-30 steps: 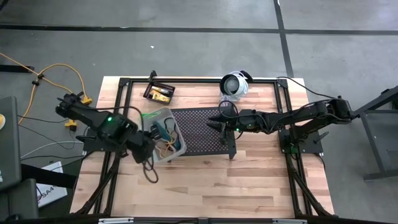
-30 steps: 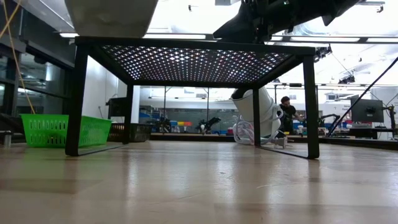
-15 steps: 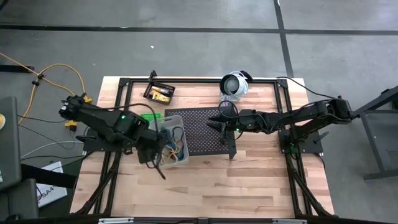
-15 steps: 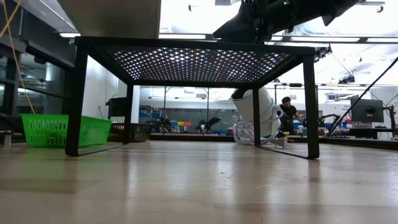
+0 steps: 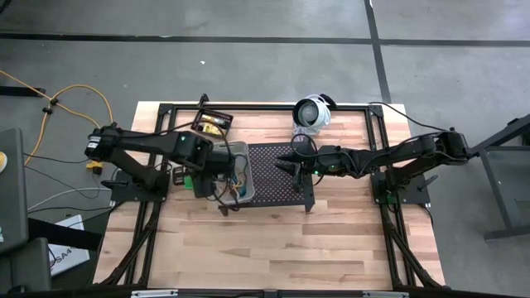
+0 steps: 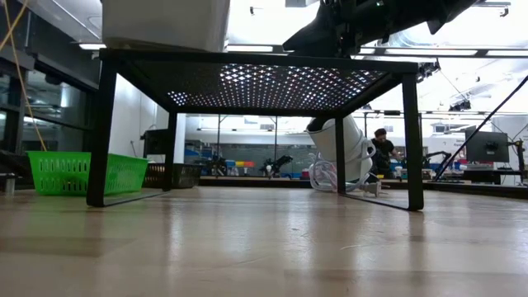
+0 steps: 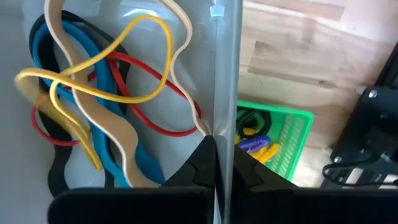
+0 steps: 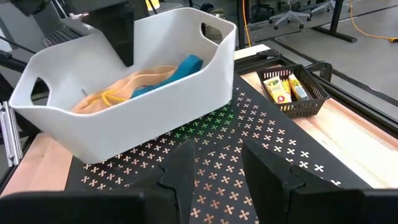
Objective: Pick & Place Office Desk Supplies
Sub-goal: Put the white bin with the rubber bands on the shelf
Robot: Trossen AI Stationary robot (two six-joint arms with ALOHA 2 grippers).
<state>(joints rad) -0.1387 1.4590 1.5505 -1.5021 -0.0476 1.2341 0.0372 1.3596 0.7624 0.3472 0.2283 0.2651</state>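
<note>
Carrying clear bin (image 8: 130,93) clamped by closed left end effector (image 7: 217,163) onto stand (image 5: 277,170); next, lowering, releasing.

No readable text, labels, brands or numbers on anything in view, except the white sheet at the lower left of the high view.

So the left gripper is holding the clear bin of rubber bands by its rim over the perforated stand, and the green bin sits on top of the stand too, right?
Not quite. The left gripper does clamp the clear bin by its rim over the perforated stand, but the green bin stands on the table beside the stand, as the low view shows.
</note>
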